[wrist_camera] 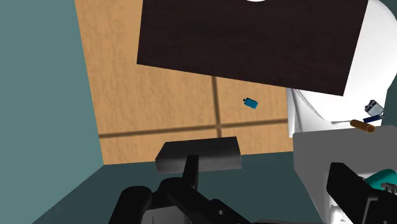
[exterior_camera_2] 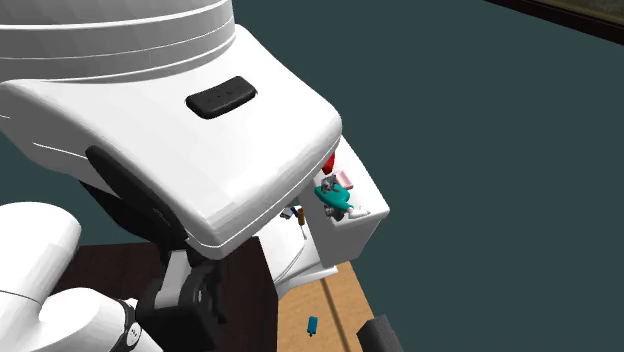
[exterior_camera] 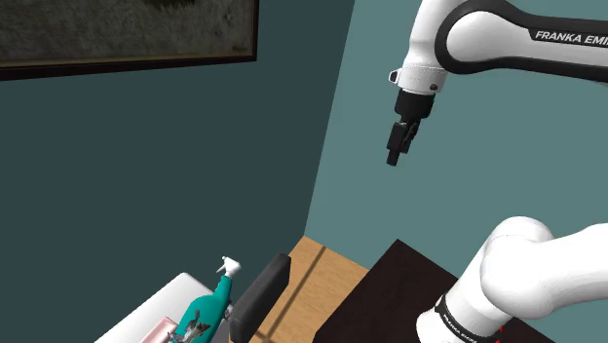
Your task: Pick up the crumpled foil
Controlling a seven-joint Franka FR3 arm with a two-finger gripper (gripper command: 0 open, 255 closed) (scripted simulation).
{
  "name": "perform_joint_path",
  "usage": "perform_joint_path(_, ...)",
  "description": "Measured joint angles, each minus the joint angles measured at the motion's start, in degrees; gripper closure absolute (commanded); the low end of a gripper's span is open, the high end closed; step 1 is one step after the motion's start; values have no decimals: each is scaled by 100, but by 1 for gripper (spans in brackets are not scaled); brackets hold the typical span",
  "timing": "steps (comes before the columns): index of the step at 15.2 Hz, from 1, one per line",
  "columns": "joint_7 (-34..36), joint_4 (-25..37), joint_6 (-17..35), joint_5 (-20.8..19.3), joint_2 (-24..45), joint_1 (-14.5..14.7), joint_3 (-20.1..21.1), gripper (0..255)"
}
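Shoulder view: tool [exterior_camera: 393,158] aloft; wrist view: blue item [wrist_camera: 251,103].

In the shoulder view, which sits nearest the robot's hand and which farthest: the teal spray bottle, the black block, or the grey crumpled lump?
From the hand:
1. black block, lower left of it.
2. teal spray bottle, on the white counter.
3. grey crumpled foil, just past the bottle.

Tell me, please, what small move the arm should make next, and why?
Probably swing the gripper down toward the shoulder view's lower left. It hangs high in front of the wall, far from the white counter, where a grey crumpled lump, likely the foil, lies beside the teal bottle. It must get closer before any grasp.
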Motion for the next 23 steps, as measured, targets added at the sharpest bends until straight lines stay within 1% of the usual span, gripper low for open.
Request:
perform_joint_path(2,28,-57,86,22,24,22,38,0)
perform_joint_path(4,158,-164,291,116,95,111,202,0)
perform_joint_path(6,298,-367,650,216,225,210,385,0)
perform_joint_path(14,736,-607,1921,417,1105,520,1027,0)
perform_joint_path(18,1073,-542,2594,436,1780,659,1427,0)
perform_joint_path(23,1536,-385,3348,272,2633,779,1890,0)
